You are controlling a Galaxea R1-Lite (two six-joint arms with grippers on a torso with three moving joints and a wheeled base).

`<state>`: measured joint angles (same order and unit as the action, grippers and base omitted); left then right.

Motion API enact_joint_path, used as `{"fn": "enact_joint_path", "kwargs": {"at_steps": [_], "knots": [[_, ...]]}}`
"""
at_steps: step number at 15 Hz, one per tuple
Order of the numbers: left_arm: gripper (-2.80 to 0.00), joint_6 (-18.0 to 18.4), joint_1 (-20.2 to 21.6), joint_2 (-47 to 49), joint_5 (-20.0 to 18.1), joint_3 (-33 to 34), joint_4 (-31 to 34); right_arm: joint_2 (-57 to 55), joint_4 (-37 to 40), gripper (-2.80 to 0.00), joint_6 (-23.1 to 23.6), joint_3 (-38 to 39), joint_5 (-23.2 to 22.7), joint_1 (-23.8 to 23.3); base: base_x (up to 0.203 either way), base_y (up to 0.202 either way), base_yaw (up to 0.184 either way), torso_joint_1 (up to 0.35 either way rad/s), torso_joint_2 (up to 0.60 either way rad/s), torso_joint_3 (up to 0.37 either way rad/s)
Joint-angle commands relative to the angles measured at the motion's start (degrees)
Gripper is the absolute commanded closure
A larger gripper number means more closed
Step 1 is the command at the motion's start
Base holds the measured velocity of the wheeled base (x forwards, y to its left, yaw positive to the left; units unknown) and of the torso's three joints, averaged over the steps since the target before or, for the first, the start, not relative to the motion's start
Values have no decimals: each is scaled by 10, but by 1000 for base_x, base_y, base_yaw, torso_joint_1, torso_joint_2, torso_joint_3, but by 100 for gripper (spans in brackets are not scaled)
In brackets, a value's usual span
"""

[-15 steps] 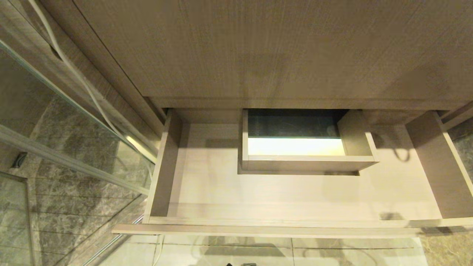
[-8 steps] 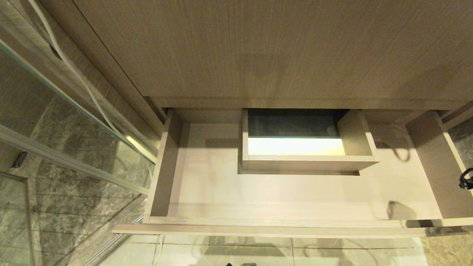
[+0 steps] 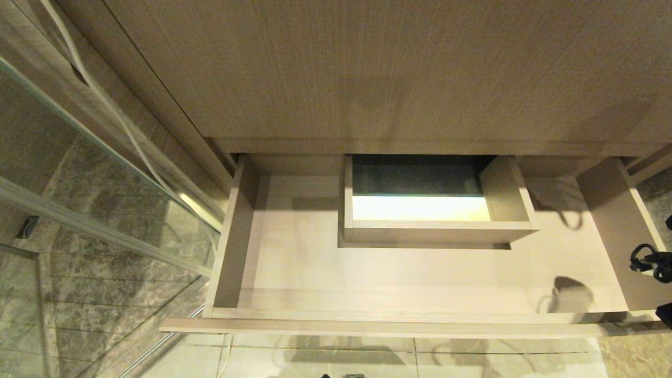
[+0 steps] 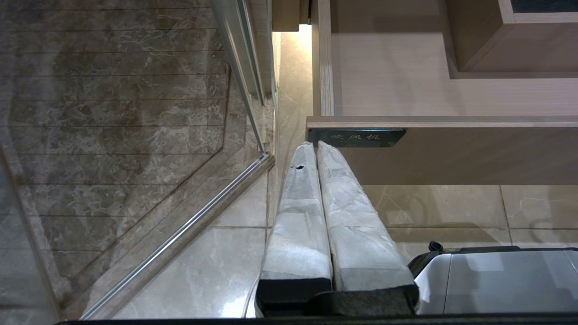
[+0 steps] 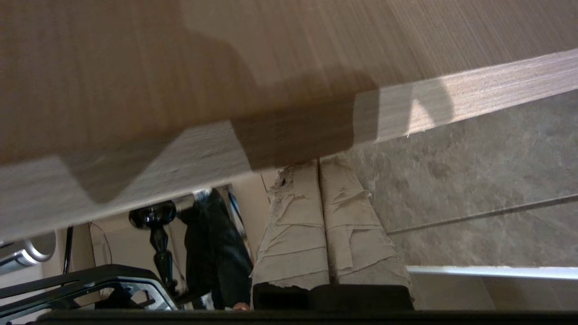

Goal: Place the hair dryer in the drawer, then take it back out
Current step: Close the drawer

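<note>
The drawer (image 3: 294, 273) stands pulled open, its pale inside bare around a boxed cut-out (image 3: 436, 231). The hair dryer is out of view. Part of my right arm (image 3: 651, 262), black with cables, shows at the right edge beside the drawer's right wall. My right gripper (image 5: 316, 164) is shut and empty, with its tips just under a wood-grain edge (image 5: 451, 108). My left gripper (image 4: 315, 145) is shut and empty, parked low in front of the drawer's front (image 4: 451, 153), its tips below the dark label (image 4: 356, 137).
A glass shower door (image 3: 79, 210) with a metal rail stands to the left, and a white cord (image 3: 105, 105) runs down beside it. Marble tile covers the floor. My white base (image 4: 496, 280) sits below the drawer. A person in dark clothes (image 5: 216, 253) stands behind.
My right arm has come into the head view at the right edge. Its shadow on the drawer's floor near the front right corner has grown. The drawer has not moved.
</note>
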<state>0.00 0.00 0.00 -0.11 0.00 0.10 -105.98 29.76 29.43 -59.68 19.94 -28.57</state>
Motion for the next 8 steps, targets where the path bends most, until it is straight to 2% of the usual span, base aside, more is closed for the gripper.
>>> {"fn": "enact_joint_path", "kwargs": {"at_steps": [1,6,8], "knots": [[0,0,0,0,0,0,0,-16,-15,0,2,-4,0,0,0,0,0,0,0,0],[0,0,0,0,0,0,0,-16,-110,0,2,-12,-1,7,0,0,0,0,0,0],[0,0,0,0,0,0,0,-8,-197,0,3,-19,-6,13,0,0,0,0,0,0]]}}
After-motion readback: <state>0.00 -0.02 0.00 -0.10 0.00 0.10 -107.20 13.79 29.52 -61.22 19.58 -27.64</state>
